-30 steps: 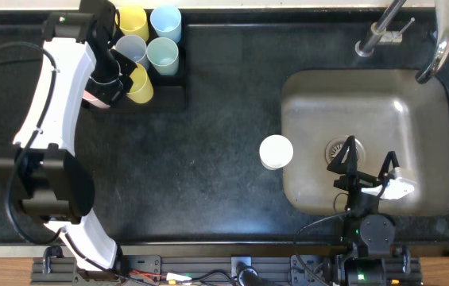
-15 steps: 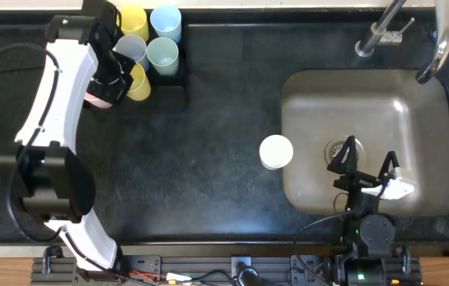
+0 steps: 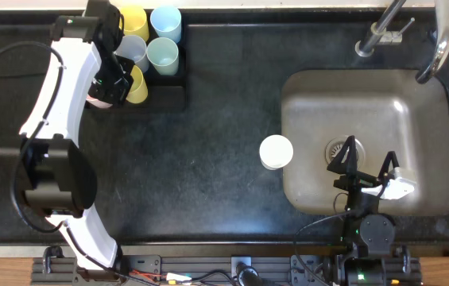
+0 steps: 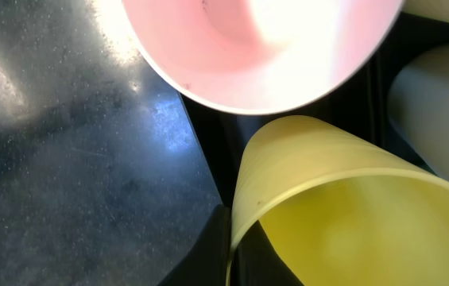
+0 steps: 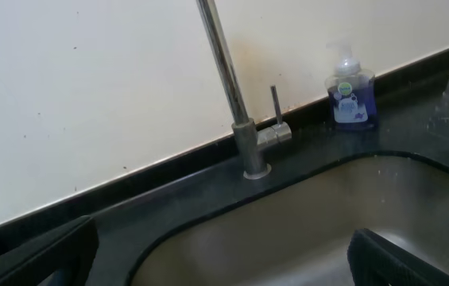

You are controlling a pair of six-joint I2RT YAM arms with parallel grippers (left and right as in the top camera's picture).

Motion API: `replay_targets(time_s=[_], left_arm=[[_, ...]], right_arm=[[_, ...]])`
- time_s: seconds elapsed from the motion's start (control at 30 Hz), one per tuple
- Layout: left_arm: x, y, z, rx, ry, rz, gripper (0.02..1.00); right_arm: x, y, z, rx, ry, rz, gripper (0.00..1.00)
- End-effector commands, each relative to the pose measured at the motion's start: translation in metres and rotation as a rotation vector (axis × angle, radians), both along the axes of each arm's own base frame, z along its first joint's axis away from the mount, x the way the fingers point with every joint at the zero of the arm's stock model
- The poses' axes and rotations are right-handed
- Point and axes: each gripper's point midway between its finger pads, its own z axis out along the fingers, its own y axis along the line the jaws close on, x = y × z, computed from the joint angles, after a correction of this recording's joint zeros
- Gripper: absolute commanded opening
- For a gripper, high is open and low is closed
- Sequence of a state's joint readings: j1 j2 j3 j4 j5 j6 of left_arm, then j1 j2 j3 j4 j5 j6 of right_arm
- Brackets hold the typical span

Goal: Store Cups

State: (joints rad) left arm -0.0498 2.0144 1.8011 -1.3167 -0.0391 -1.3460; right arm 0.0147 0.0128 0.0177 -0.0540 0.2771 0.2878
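A black tray (image 3: 170,98) at the counter's back left holds several cups: yellow (image 3: 133,16), blue (image 3: 166,21), translucent white (image 3: 133,49) and teal (image 3: 163,54). My left gripper (image 3: 118,79) is at the tray's front left, shut on the rim of a tilted yellow cup (image 3: 137,84). In the left wrist view the gripper (image 4: 236,258) pinches that yellow cup (image 4: 343,206) next to a pink cup (image 4: 264,48). A white cup (image 3: 276,151) stands on the counter left of the sink. My right gripper (image 3: 365,163) hangs open over the sink (image 3: 415,103).
A tap (image 3: 379,32) stands behind the sink, with a blue soap bottle (image 5: 350,97) on the ledge beside it. Dark counter (image 3: 208,159) stretches between the tray and the sink.
The left arm has moved slightly down with the yellow cup. The right arm has not moved.
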Motion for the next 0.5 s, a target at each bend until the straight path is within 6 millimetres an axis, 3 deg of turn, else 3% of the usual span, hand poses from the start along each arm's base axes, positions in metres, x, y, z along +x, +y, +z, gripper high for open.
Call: replay_targets(time_s=[0.03, 0.5], left_arm=[[-0.002, 0.006, -0.017, 0.024, 0.044, 0.049, 0.036], [-0.002, 0.006, -0.03, 0.027, 0.073, 0.055, 0.036]], right_arm=[[0.0, -0.001, -0.004, 0.001, 0.002, -0.006, 0.996], [0.0, -0.001, -0.004, 0.0, 0.003, -0.006, 0.996]])
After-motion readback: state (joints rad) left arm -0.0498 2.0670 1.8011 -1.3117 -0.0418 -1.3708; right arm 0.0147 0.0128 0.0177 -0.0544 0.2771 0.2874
